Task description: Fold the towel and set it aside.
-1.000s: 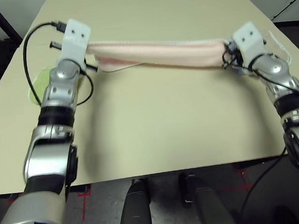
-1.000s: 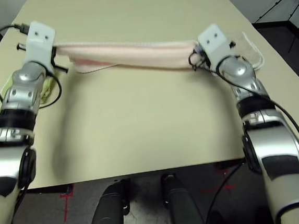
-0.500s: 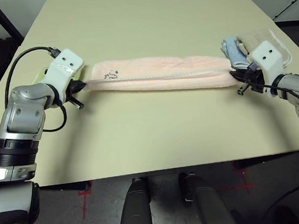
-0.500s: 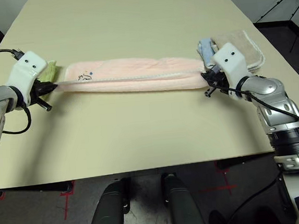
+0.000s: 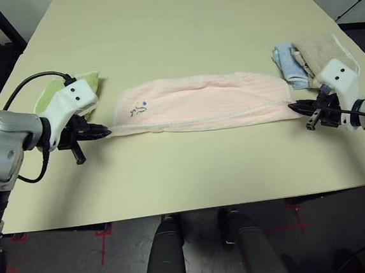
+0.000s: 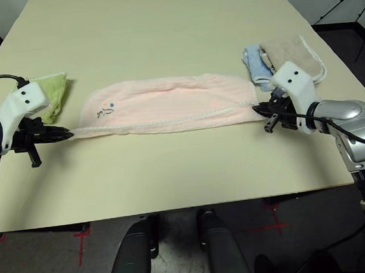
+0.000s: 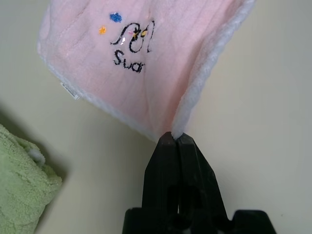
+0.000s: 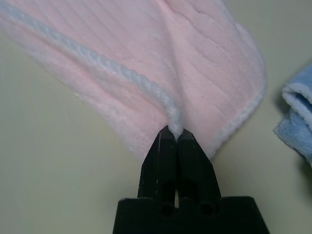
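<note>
The pale pink towel (image 5: 202, 101) lies folded lengthwise across the middle of the table, stretched between both grippers, with its white edging along the near side and the small dark logo (image 7: 131, 41) near its left end. At the towel's near left corner, my left gripper (image 5: 105, 130) is shut on the cloth. My right gripper (image 5: 293, 107) is shut on the near right corner. Both wrist views show black fingers (image 8: 178, 153) pinching white edging at a corner.
A light green folded cloth (image 5: 54, 93) lies just behind my left gripper. Blue (image 5: 286, 63) and beige (image 5: 319, 50) folded cloths sit at the right, behind my right gripper. The tan table (image 5: 185, 168) has open surface in front of and beyond the towel.
Both grippers have drawn the towel's edge toward me and down from a raised position. The towel now lies flat and wider on the table.
</note>
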{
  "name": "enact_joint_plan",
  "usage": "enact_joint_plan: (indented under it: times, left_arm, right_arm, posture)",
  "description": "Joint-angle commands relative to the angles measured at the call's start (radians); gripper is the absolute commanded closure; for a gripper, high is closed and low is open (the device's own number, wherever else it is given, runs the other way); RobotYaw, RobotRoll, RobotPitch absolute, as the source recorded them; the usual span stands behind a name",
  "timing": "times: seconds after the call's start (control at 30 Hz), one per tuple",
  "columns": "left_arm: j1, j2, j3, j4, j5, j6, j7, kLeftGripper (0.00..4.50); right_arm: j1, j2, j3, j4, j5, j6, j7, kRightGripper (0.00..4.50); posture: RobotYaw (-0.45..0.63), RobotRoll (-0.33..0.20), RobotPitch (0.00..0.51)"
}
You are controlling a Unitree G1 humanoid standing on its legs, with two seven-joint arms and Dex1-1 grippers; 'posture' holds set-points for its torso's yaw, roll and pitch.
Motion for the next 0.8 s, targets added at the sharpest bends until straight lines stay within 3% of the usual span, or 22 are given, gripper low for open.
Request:
enact_joint_plan:
  times: [0.03,0.2,0.4,0.8]
  left_arm:
    - [-0.020,0.015,0.026,0.021,-0.017,-0.015,-0.015,4.47]
    - [-0.053,0.021,0.036,0.073,-0.027,-0.030,-0.034,4.47]
    - [-0.035,0.064,0.061,0.106,-0.045,-0.050,-0.084,4.47]
    - [-0.018,0.075,0.109,0.004,-0.158,0.017,-0.128,4.47]
  right_arm:
    - [0.001,-0.018,-0.049,-0.020,0.048,0.059,0.011,4.50]
    - [-0.020,-0.048,-0.082,-0.010,0.092,0.114,0.034,4.50]
    - [-0.008,-0.093,-0.070,0.050,0.057,0.056,0.050,4.50]
    - [0.039,-0.126,-0.064,-0.023,0.130,0.099,0.169,4.50]
  posture:
    - [0.20,0.000,0.211]
    - [0.20,0.000,0.211]
    - [0.20,0.000,0.207]
    - [0.22,0.000,0.203]
